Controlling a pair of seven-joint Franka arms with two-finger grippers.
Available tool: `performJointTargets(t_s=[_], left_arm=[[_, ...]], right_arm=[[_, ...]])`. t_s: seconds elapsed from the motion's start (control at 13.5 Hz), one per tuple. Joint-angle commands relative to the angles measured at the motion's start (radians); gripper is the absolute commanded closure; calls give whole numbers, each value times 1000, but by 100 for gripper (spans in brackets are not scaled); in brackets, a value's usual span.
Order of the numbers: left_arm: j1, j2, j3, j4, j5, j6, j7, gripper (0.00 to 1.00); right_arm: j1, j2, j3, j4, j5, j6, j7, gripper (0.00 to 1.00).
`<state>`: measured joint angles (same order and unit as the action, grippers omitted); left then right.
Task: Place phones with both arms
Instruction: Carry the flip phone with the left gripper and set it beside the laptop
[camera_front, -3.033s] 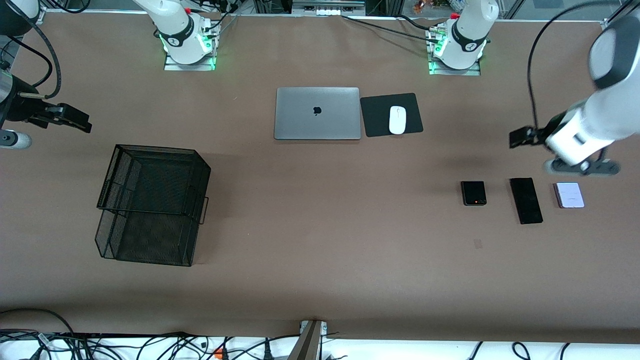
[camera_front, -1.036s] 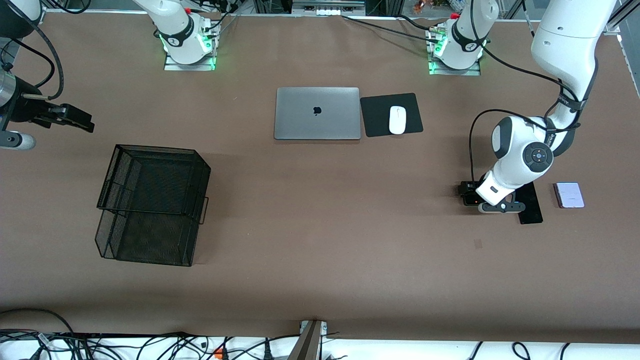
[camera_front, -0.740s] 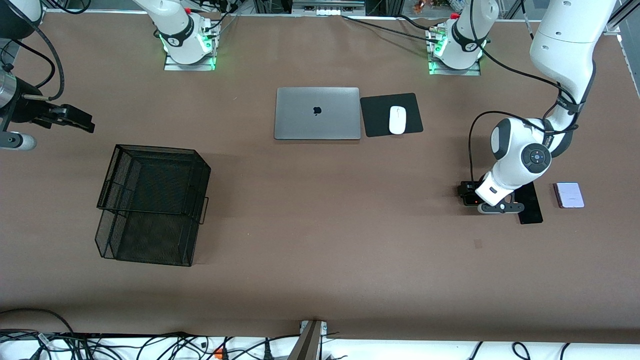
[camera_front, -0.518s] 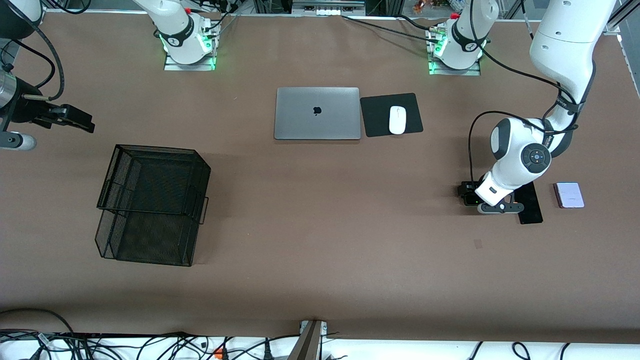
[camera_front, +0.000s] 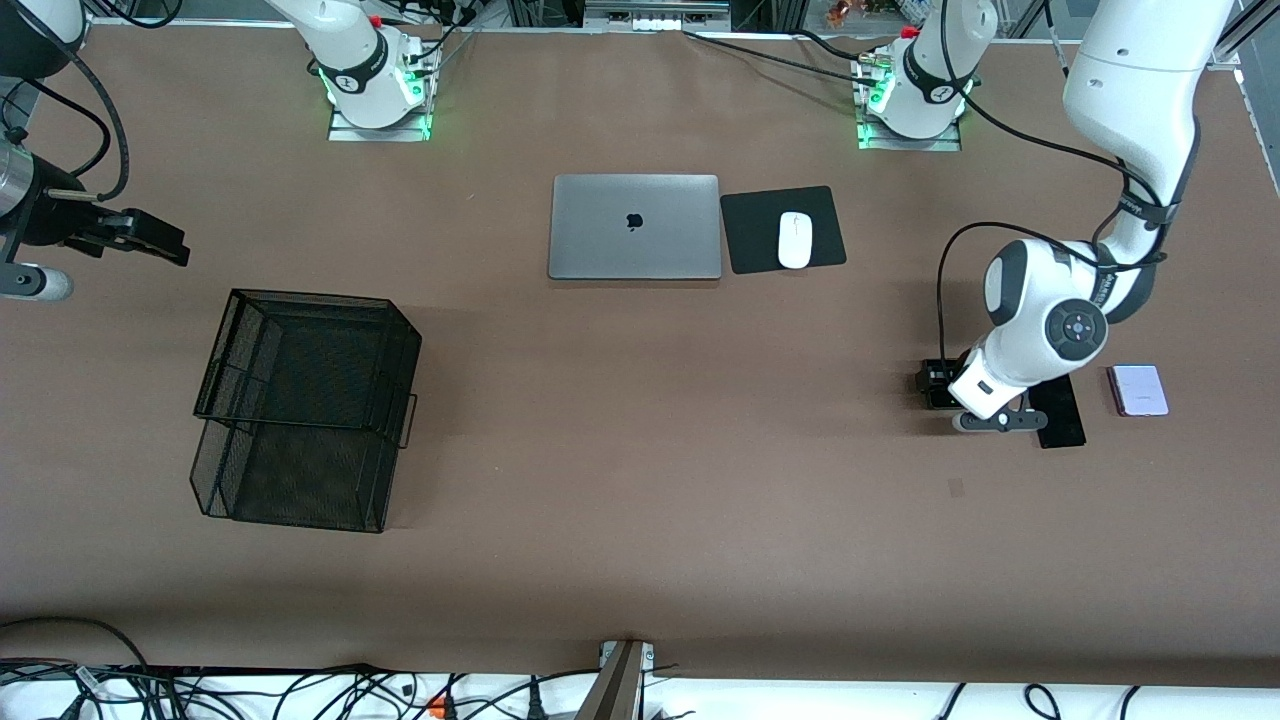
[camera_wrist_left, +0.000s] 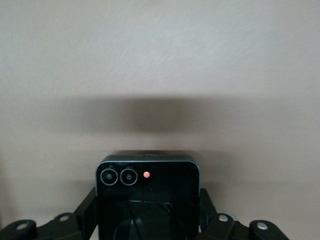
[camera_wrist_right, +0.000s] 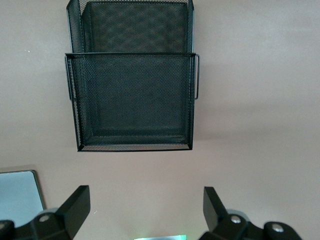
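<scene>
My left gripper (camera_front: 943, 390) is down at the small squarish black phone (camera_front: 933, 384), toward the left arm's end of the table. In the left wrist view its fingers (camera_wrist_left: 86, 212) press on both sides of that phone (camera_wrist_left: 147, 200); my left gripper (camera_wrist_left: 147, 220) is shut on it. The long slim black phone (camera_front: 1063, 420) lies beside it, partly hidden under the arm. The pale lilac phone (camera_front: 1138, 390) lies beside that. My right gripper (camera_front: 155, 245) waits open and empty at the right arm's end; it also shows in the right wrist view (camera_wrist_right: 145, 210).
A black two-tier mesh basket (camera_front: 300, 400) stands toward the right arm's end, and it shows in the right wrist view (camera_wrist_right: 132, 100). A closed grey laptop (camera_front: 635, 227) and a white mouse (camera_front: 795, 240) on a black pad (camera_front: 750, 240) lie near the bases.
My left arm came down from above the phones onto the small black phone and its fingers now grip it. In the last half second it shifted only slightly. The right arm stayed still.
</scene>
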<state>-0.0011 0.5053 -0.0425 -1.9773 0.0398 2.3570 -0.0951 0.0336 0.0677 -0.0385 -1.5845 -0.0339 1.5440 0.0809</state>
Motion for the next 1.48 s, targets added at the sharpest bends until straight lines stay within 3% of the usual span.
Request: performJointTargets(t_s=[0.0,0.22,0.52,0.89,0.96,1.04,1.11,1.18,1.33,1.41], left_arm=[[-8,-19,-54,173,12,-223,-29,72],[-83,8,-150,280,12,-275,-202,71],[-334,197,-154,510,11,-257,-437,72],[-532,337,-154,538,12,111,-724,66],[-543,346,-154,538,12,134,-753,58],[-548,360,-154,546,12,139,-758,42],[-569,363,-155,548,11,149,-761,12],[-582,357,-154,548,11,160,-762,0],[-567,307,-149,528,15,128,-767,0],[-548,273,-139,525,17,52,-767,0]], right_arm=[[3,-3,-1,6,14,2,-7,0],[3,10,0,6,16,16,-9,0],[29,18,0,6,16,39,-9,0],[34,34,0,-12,17,80,-9,0],[34,32,-3,-31,17,106,-13,0],[32,29,-9,-44,16,125,-33,0],[31,30,-12,-46,16,137,-74,0],[29,32,-23,-48,16,145,-107,0],[29,35,-34,-48,16,146,-115,0],[29,40,-34,-46,16,146,-113,0]])
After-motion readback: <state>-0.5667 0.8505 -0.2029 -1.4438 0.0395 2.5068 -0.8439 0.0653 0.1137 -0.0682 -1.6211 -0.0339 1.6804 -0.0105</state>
